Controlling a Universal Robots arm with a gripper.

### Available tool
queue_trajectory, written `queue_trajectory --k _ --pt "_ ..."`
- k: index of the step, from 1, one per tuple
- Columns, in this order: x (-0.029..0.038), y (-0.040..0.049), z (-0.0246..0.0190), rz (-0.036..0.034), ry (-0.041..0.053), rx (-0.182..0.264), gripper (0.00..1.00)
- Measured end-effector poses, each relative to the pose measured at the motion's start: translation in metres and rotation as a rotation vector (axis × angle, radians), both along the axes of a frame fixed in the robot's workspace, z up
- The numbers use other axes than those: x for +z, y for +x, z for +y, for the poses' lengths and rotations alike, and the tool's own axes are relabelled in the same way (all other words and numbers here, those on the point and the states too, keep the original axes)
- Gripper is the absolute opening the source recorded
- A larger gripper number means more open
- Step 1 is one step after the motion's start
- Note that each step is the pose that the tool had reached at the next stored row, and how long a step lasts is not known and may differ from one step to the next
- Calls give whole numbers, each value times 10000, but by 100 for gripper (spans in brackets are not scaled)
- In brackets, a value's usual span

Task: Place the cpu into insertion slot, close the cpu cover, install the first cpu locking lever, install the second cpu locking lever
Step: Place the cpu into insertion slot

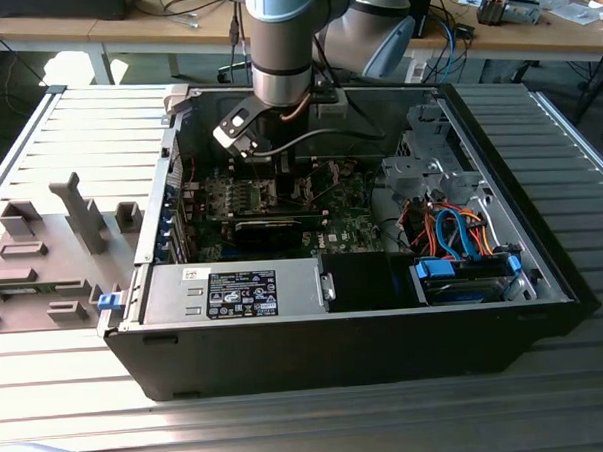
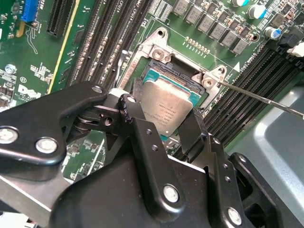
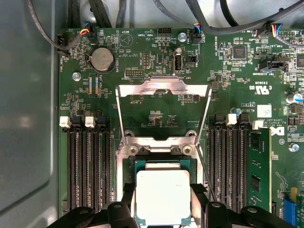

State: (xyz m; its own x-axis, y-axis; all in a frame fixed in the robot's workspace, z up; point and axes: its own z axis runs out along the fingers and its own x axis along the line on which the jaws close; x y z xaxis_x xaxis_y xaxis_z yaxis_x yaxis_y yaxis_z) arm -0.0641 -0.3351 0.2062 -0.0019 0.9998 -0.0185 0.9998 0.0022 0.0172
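Jaws pinched cpu (image 3: 163, 195) at opposite edges, level just above socket (image 3: 161, 163), we judged for straight drop-in. Hinged cpu cover (image 3: 164, 88) stood swung back, locking lever (image 2: 259, 97) unlatched, so we had socket clear.

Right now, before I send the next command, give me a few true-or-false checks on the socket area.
1. The cpu cover is shut over the socket. False: it is swung open, clear of the socket.
2. The gripper clasps the cpu at the socket. True.
3. The locking lever is latched down. False: it sticks out free beside the socket.
4. The arm reaches into an open computer case. True.
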Motion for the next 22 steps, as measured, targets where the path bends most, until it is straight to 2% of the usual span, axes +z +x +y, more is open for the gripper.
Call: queue_trajectory --k 11,22 --pt "-73 -10 9 1 -1 0 54" --pt "-88 -10 10 1 -2 0 54"
